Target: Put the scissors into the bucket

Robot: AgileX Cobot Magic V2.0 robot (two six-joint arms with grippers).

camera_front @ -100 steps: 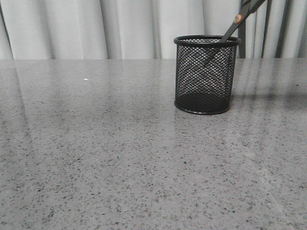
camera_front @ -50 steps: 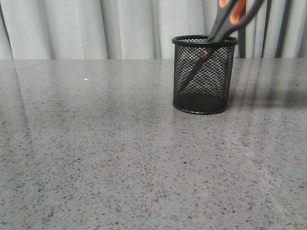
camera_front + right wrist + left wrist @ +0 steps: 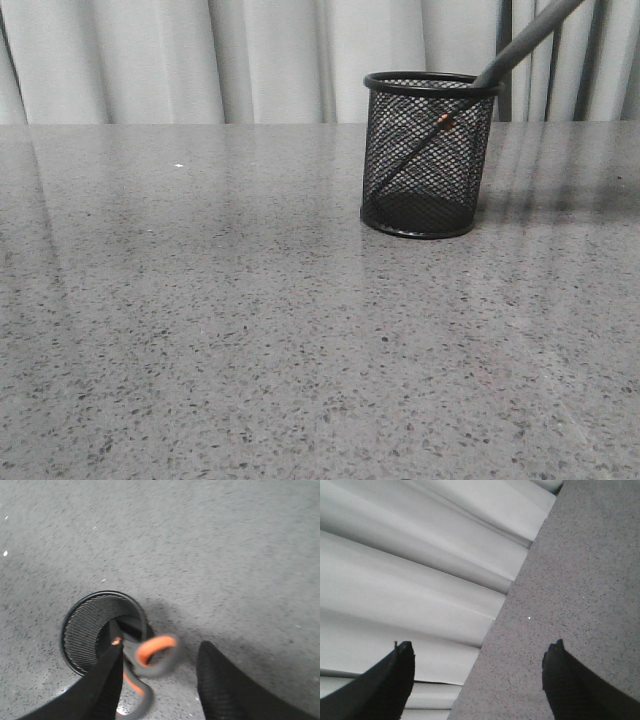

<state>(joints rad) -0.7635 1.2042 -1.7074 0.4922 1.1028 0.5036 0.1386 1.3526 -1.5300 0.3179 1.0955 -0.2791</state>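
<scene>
Drop step's done by the look of it: your scissors stand blades-down in the mesh bucket, handles leaning over its rim. Right gripper spread, left gripper spread and empty; next, lift the right clear

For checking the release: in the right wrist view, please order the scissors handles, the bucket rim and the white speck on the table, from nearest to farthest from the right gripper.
1. Scissors handles: between the right gripper fingers.
2. Bucket rim: just beyond the handles.
3. White speck: far off on the table.
</scene>
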